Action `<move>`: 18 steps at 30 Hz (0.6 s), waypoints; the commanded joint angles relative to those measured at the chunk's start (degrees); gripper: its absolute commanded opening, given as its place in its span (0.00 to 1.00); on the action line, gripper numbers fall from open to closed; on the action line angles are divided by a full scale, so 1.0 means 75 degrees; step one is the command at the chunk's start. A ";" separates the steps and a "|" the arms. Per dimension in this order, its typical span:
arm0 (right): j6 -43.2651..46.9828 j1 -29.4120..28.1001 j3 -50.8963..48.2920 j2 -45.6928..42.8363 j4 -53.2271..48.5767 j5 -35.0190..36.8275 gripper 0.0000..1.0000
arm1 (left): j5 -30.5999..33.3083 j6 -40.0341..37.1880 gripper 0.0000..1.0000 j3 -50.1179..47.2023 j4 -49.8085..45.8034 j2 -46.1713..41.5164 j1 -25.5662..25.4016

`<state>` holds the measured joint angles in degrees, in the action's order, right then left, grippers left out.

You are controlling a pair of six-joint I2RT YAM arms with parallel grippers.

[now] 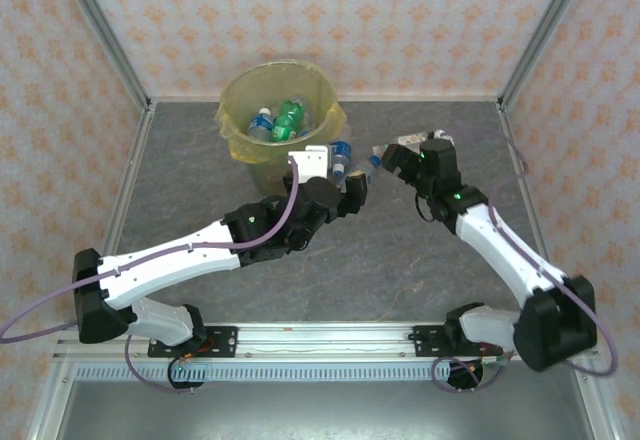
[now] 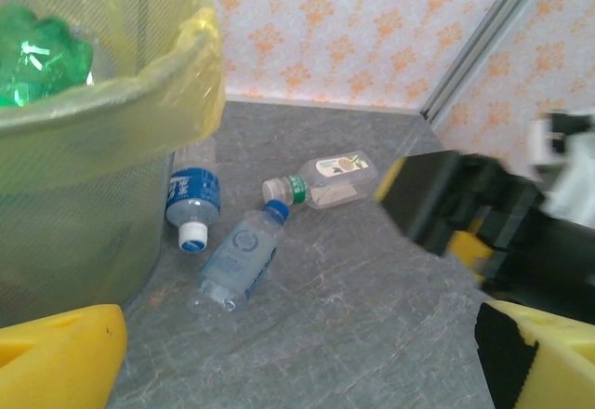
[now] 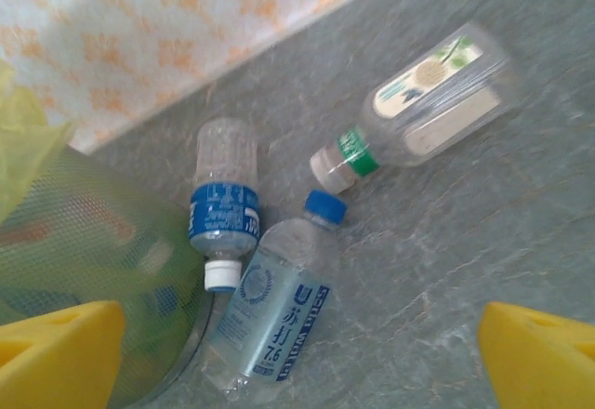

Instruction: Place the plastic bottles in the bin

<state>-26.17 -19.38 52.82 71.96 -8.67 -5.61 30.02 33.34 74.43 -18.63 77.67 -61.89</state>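
Three clear plastic bottles (image 3: 279,321) lie at four o'clock of the round yellow-bagged mesh bin (image 2: 93,195), with left gripper (image 2: 297,362) and right gripper (image 3: 297,362) both spread wide.

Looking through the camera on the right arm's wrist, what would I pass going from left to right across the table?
bin → white-capped bottle with the blue label → blue-capped bottle → bottle with the green neck band
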 commanded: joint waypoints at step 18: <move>0.0281 0.0120 0.5779 0.6138 -0.0699 -0.1993 0.74 | -0.0299 -0.0923 0.99 0.0778 -0.0143 -0.0563 0.1102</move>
<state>-24.88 -18.90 92.03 115.33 -10.76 -17.72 28.03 28.25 78.39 -18.63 76.07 -54.19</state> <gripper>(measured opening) 0.744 0.990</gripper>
